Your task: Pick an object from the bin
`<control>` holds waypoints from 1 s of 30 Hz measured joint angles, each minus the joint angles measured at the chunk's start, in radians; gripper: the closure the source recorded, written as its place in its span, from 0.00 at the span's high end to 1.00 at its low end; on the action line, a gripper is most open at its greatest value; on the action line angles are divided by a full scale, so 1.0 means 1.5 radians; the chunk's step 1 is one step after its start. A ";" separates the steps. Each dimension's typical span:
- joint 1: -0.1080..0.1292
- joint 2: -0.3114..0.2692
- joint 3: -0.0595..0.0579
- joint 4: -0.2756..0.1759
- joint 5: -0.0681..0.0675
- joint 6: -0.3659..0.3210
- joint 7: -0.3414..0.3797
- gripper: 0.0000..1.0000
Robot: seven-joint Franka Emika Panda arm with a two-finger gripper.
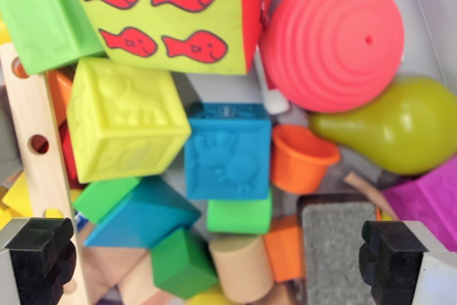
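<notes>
The wrist view looks straight down into a bin packed with toys. A blue embossed cube [228, 151] lies in the middle, a yellow embossed cube [125, 119] to its left, a small orange cup [300, 156] to its right. My gripper [218, 255] hangs open above them: one black fingertip [41, 251] at the bottom left, the other black fingertip [393, 255] at the bottom right, nothing between them. Below the blue cube sit a green block [239, 216], a tan wooden cylinder [243, 266] and a darker green block [182, 262].
A yellow-green box with red fish [161, 12] and a ridged pink dome [332, 41] fill the top. An olive pear [400, 126], a magenta cube [428, 201], a grey felt eraser [335, 248], a teal wedge [143, 212] and a wooden strip with holes [36, 148] crowd the sides.
</notes>
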 joint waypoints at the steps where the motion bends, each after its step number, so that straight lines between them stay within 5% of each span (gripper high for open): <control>1: 0.001 0.004 0.001 0.002 -0.001 0.002 -0.007 1.00; 20: 0.025 0.079 0.024 0.046 -0.024 0.025 -0.124 1.00; 30: 0.029 0.129 0.019 0.048 -0.033 0.071 -0.127 1.00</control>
